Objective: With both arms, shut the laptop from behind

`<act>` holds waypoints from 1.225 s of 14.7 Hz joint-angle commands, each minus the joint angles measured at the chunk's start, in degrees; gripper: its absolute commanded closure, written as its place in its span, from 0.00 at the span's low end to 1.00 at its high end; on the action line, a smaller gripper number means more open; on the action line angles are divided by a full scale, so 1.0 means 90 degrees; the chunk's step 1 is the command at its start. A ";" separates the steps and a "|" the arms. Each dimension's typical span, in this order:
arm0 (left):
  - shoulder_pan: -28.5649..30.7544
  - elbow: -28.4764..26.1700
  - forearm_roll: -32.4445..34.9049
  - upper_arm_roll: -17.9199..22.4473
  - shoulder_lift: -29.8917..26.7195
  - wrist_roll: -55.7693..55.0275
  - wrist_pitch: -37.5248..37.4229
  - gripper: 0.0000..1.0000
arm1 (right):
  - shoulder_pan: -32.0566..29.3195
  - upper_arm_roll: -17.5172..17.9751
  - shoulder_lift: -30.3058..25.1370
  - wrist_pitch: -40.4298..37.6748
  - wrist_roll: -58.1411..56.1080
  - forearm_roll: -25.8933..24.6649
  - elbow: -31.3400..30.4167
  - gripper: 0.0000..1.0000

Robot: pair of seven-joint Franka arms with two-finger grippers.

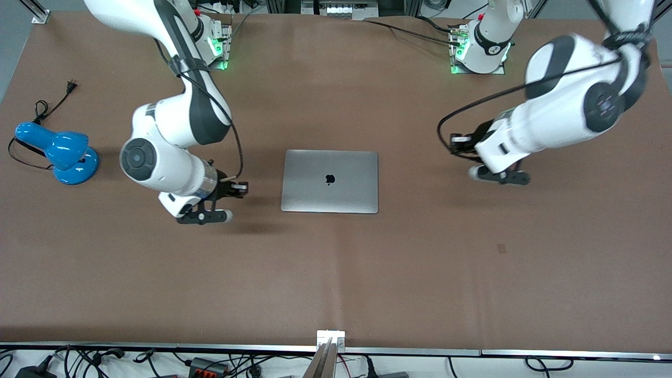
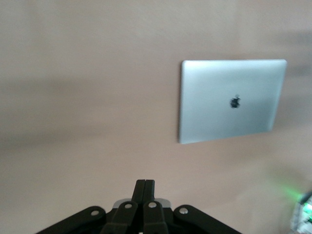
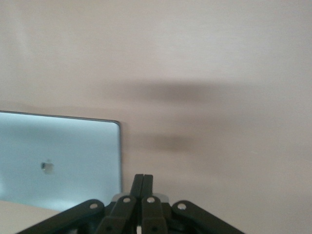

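Laptop (image 1: 329, 181) closed; 2 tools shut, apart.

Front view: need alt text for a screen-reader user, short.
A closed silver laptop lies lid-up at the middle of a brown table. The right gripper and the left gripper, both shut, flank it at either end without touching it. A blue desk lamp sits toward the right arm's end.

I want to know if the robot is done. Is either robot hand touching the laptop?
Apart. The front view shows bare table between the closed laptop and both the right gripper and the left gripper, one at each side.
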 commanded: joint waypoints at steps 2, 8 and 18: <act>0.0574 0.0016 0.0188 -0.0023 -0.0689 -0.0021 -0.0511 0.97 | -0.0010 -0.0225 -0.0547 -0.0597 -0.0023 -0.0661 -0.0068 0.98; 0.1161 0.0573 0.0275 -0.0033 -0.1032 -0.0099 -0.1538 0.96 | -0.0107 -0.0567 -0.0607 -0.1721 -0.0081 -0.1326 0.1181 0.00; 0.1112 0.0837 0.1164 -0.0414 -0.0993 -0.1182 -0.1695 0.10 | -0.1529 -0.0259 -0.1026 -0.1888 -0.0521 -0.1229 0.1837 0.00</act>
